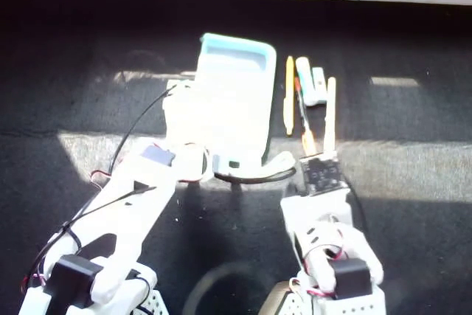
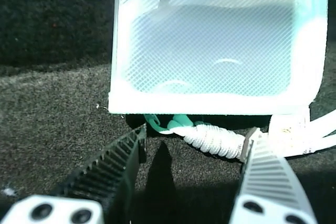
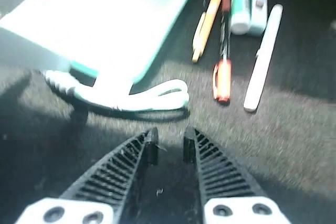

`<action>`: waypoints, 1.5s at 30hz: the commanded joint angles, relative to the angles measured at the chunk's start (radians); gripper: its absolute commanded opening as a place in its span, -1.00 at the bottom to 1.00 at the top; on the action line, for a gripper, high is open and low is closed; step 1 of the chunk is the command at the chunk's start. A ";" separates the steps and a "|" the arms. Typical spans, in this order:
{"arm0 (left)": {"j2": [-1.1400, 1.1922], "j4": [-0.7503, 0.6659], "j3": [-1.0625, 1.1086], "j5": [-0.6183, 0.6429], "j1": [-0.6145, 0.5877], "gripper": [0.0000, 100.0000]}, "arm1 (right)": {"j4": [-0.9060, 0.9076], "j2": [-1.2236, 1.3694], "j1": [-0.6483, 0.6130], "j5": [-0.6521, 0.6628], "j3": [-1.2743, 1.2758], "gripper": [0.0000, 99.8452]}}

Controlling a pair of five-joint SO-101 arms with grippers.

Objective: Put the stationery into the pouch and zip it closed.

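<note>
- My left jaws stand wide apart and hold nothing. The white braided cord [image 2: 210, 139] of the mesh pouch [image 2: 210, 40] runs across the gap between their tips, with one end close against one tip. I cannot tell whether it touches.
- The pouch lies flat about midway between the left and right edges of the worktop [image 3: 294, 145], toward the far edge. Its near end is just beyond my left jaws.
- My right jaws are nearly together, with only a narrow slit between the tips, and grip nothing. They point at the cord's loop, which lies between them and the pouch, apart from them.
- My left arm [image 1: 125, 212] stretches from the near left corner diagonally up to the pouch's near end. My right arm [image 1: 328, 234] rises from the near edge, right of the middle, aimed toward the far edge.
- The stationery lies outside the pouch, on its side toward the right edge: a yellow pen [image 3: 210, 17] just beside the pouch, then an orange-capped marker [image 3: 222, 51], a glue stick [image 3: 240, 3], a small teal block [image 3: 258, 3] and a white pen [image 3: 264, 56].
- The marker and the white pen lie nearest my right jaws.
</note>
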 commanded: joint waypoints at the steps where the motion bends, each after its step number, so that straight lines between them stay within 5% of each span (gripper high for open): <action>1: -0.012 -0.017 -0.010 0.005 -0.038 -0.40 | -0.096 0.042 0.012 0.000 -0.154 -0.79; 8: -0.015 0.138 -0.087 0.005 -0.246 -0.40 | -0.232 0.513 -0.001 -0.097 -0.374 -0.79; 15: -0.013 0.381 -0.263 0.005 -0.372 -0.40 | -0.232 1.156 -0.166 -0.138 -0.650 -0.79; 19: -0.013 0.391 -0.272 0.005 -0.383 -0.40 | -0.234 1.392 -0.254 -0.114 -0.733 -0.79; 26: -0.012 0.393 -0.269 0.005 -0.506 -0.40 | -0.232 1.672 -0.404 0.118 -0.920 -0.79; 45: -0.005 0.391 -0.226 0.005 -0.591 -0.40 | 0.015 2.203 -0.467 0.123 -1.402 -0.57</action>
